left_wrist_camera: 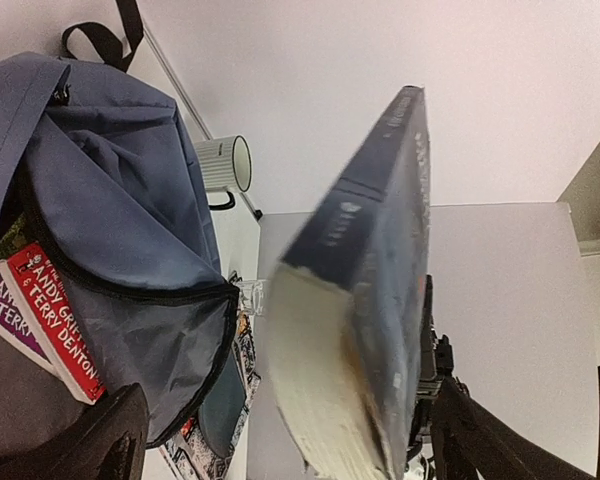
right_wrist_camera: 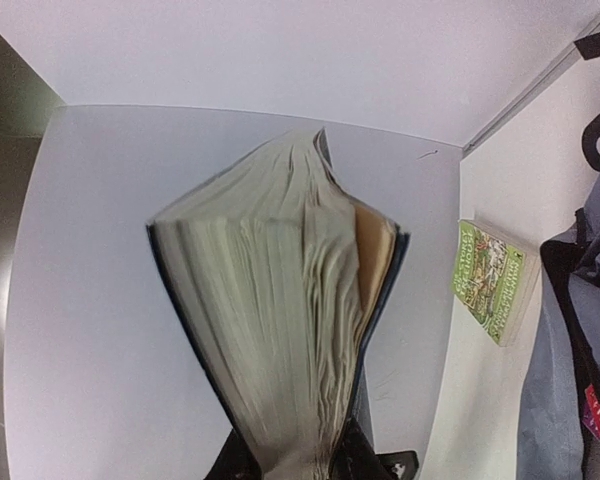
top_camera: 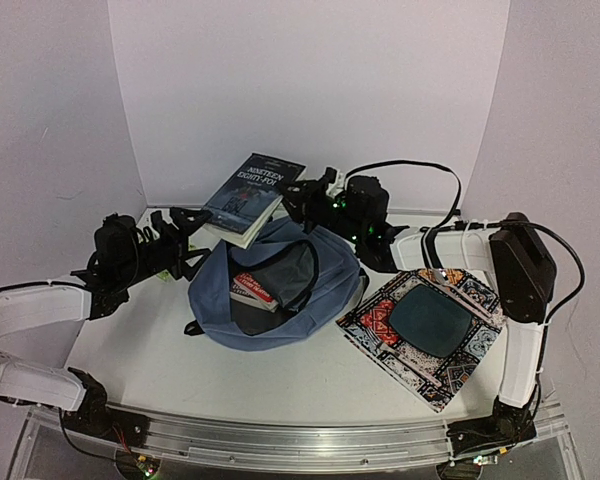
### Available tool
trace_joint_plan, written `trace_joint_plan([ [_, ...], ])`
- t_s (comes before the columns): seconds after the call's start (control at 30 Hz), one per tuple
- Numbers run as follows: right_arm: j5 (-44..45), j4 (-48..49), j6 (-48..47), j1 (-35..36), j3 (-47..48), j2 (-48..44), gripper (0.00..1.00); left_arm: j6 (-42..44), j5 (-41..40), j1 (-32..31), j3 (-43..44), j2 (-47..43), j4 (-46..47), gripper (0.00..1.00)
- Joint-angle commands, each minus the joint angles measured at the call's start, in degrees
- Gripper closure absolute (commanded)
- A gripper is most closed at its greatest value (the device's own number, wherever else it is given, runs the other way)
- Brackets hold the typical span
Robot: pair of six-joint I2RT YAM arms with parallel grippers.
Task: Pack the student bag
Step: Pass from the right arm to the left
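A: Where is the student bag (top_camera: 270, 305)?
B: It lies flat on the bench (top_camera: 150, 350), in the middle of the top view, with its mouth open toward the upper right. A red book (top_camera: 252, 290) is already inside, and its edge shows in the opening.
A: How do you think the bag handles?
B: I judge it soft and limp. The fabric sags and folds over itself, so the mouth probably does not hold open alone. Empty it is light, but with books it becomes heavier. It may also slide on the smooth bench when something pushes into it.
A: Then where to take hold?
B: Best at the rim of the opening, near the dark zipper line, pinching one layer of cloth and lifting it. The black strap loop at the lower left is possible too, but it would not open the mouth.
A: And the end effectors?
B: The right end effector (top_camera: 302, 200) is pinching the dark blue book (top_camera: 252, 192) by one end, above the bag's upper rim. Its wrist view shows the pages fanning out. The left end effector (top_camera: 188, 238) is spread wide and holds nothing, just left of the bag.
A: Anything else around?
B: A patterned mat (top_camera: 425, 335) lies at the right, apart from the bag. A green book (right_wrist_camera: 492, 282) shows in the right wrist view, and a mug (left_wrist_camera: 223, 165) beyond the bag in the left wrist view.
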Motion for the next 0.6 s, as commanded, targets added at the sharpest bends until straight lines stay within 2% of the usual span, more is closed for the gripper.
trace_joint_plan([
  [0.0, 0.5, 14.3, 1.8, 0.3, 2.7, -3.5, 1.00, -2.1, 2.1, -1.1, 3.2, 3.8, 7.8, 0.00],
  [0.17, 1.0, 15.6, 3.2, 0.9, 2.0, -2.5, 1.00, -2.3, 2.5, -1.8, 5.3, 7.0, 13.5, 0.01],
  [0.23, 1.3, 16.1, 3.7, 1.1, 1.7, -2.2, 1.00, -2.7, 3.1, -1.9, 5.9, 8.5, 15.2, 0.05],
  [0.43, 1.4, 16.8, 4.4, 1.3, 1.5, -1.2, 1.00, -5.7, 3.6, -2.3, 5.3, 11.5, 21.5, 0.31],
  [0.57, 0.4, 16.2, 3.9, 1.3, 0.9, -0.8, 1.00, -5.6, 1.3, -2.3, 3.6, 9.9, 22.5, 0.59],
])
